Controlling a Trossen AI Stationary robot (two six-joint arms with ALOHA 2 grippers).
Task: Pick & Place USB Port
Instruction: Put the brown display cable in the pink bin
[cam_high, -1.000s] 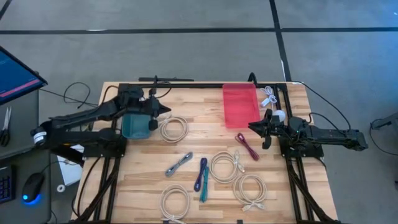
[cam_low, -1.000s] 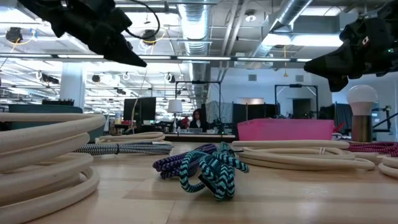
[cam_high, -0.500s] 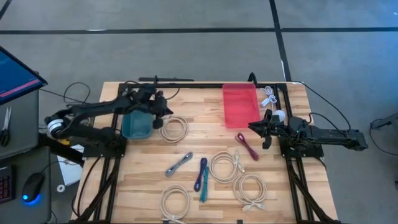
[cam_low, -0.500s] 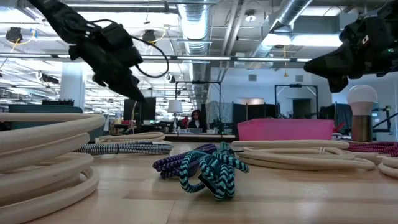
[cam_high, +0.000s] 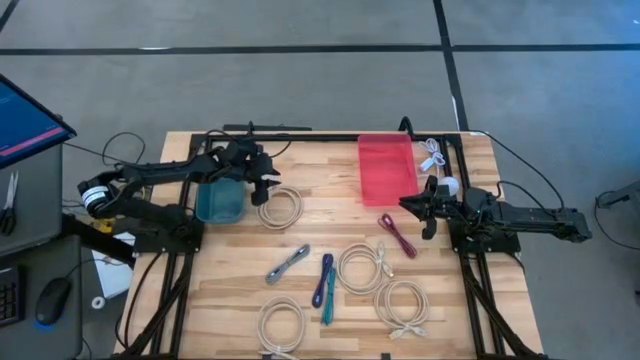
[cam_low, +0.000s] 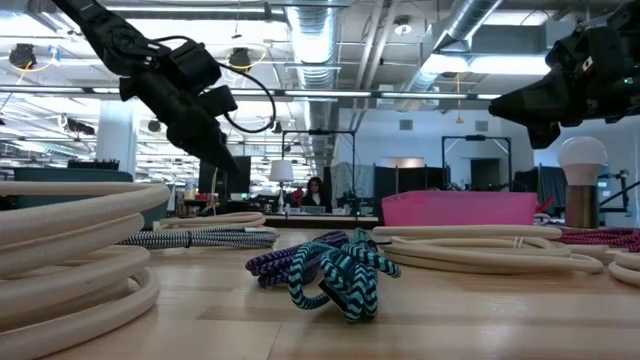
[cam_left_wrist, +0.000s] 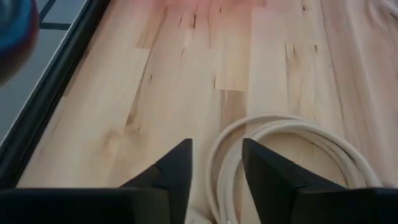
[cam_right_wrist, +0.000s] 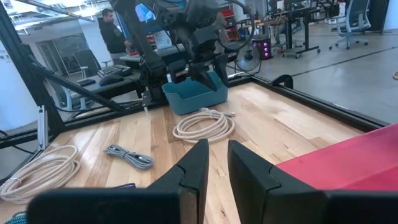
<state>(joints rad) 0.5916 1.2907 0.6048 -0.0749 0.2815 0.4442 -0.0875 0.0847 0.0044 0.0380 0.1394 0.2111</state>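
The wooden table (cam_high: 470, 300) carried cables all over, with a red tray (cam_high: 387, 167) at the far edge and a teal bin (cam_high: 220, 204) on the left side. The right arm waited by the tray, the right gripper (cam_high: 407, 205) narrowly parted and holding nothing.

The task's thing, as I judged it, was the cream coiled cable (cam_high: 279, 208) lying flat on the wood just beside the bin (the other coils lay well apart, toward the near edge). The left gripper (cam_high: 264, 190) hung over the coil's bin-side edge, tilted downward, spread and empty; its wrist view showed the nearest loops running under the gap between the two fingers (cam_left_wrist: 177, 165).

To do the pick well, the gripper probably needed to come straight down so that one finger landed inside the ring and the other outside, taking all the stacked strands at once. Closing on a single strand risked the coil unwinding on the lift. The bin wall stood close, so the outer finger had little room; a slight shift toward the coil's middle seemed safer. The plug ends could not be made out.
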